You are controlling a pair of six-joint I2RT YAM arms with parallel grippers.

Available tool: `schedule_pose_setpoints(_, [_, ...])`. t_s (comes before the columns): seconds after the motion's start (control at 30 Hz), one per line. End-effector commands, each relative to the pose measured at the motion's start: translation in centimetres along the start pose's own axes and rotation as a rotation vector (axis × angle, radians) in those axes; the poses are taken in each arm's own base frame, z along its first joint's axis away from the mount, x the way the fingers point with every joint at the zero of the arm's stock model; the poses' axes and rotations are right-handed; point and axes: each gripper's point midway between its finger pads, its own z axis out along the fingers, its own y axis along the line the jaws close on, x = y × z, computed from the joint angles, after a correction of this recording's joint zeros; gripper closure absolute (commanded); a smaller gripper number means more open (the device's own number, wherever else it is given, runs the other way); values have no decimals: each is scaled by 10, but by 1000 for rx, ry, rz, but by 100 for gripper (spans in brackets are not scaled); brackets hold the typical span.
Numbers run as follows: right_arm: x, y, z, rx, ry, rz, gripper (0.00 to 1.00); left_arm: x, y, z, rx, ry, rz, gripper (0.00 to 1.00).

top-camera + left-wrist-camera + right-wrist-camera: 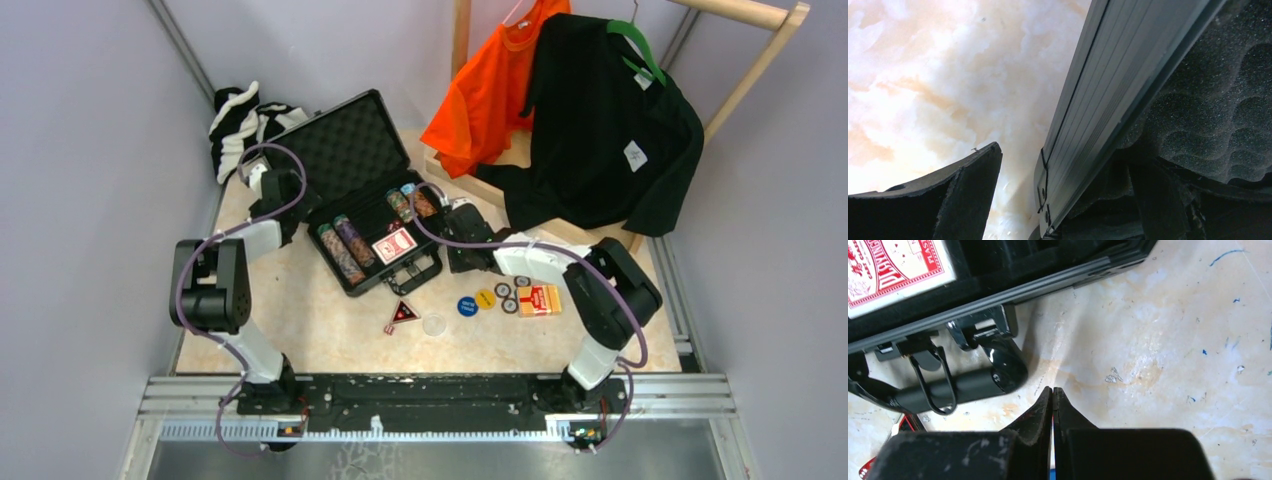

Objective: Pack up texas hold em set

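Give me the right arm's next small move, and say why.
Probably open the right tool and swing it toward the small round blue disc. The tool is shut on nothing beside the handle of the open black foam-lined case, while that disc, a round yellow disc and loose poker chips lie unpacked on the table nearby.

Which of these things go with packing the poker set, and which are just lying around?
For the job: briefcase, chips, red card deck, blue disc, yellow disc, clear disc, triangle, likely the orange card box.
Lying about: orange shirt, black shirt, striped cloth, wooden rack.
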Motion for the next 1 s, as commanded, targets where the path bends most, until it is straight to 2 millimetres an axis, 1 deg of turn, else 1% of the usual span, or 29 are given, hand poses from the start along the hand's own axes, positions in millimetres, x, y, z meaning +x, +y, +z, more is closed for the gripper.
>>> schedule_pose_setpoints(0.0, [-22, 8, -24, -43, -83, -11, 100, -22, -12, 17, 20, -53, -24, 0])
schedule_pose_setpoints(0.07, [-31, 8, -29, -37, -108, -12, 100, -23, -14, 18, 23, -53, -26, 0])
schedule_pose_setpoints(0.1, [-38, 6, -32, -20, -124, -18, 94, -22, -14, 18, 24, -51, -26, 0])
schedule_pose_setpoints(0.13, [-46, 3, -35, 4, -139, -28, 87, -22, -13, 16, 25, -52, -27, 0])
schedule_pose_setpoints(0.17, [-56, 2, -38, 16, -155, -39, 77, -21, -12, 16, 24, -50, -27, 0])
schedule_pose_setpoints(0.2, [-65, 1, -39, 26, -166, -53, 70, -20, -11, 14, 25, -52, -24, 0])
schedule_pose_setpoints(0.27, [-84, -3, -40, 51, -189, -81, 62, -21, -8, 11, 19, -60, -21, 0])
schedule_pose_setpoints(0.33, [-100, -7, -35, 81, -200, -113, 59, -23, -7, 10, 16, -68, -17, 0])
schedule_pose_setpoints(0.4, [-114, -10, -27, 84, -203, -120, 59, -24, -6, 8, 14, -70, -13, 0])
schedule_pose_setpoints(0.5, [-136, -20, -17, 68, -218, -114, 65, -25, -6, 6, 15, -74, -11, 0])
schedule_pose_setpoints(0.57, [-144, -28, -7, 60, -198, -109, 68, -25, -6, 6, 18, -73, -11, 0])
schedule_pose_setpoints(0.67, [-153, -35, 6, 63, -190, -117, 69, -24, -6, 6, 20, -72, -10, 0])
schedule_pose_setpoints(0.77, [-153, -33, 19, 40, -183, -137, 67, -23, -6, 7, 21, -69, -5, 0])
schedule_pose_setpoints(0.87, [-146, -29, 30, 9, -159, -149, 65, -22, -6, 6, 24, -67, -3, 0])
schedule_pose_setpoints(0.97, [-143, -26, 32, -12, -159, -154, 65, -21, -6, 7, 23, -66, -2, 0])
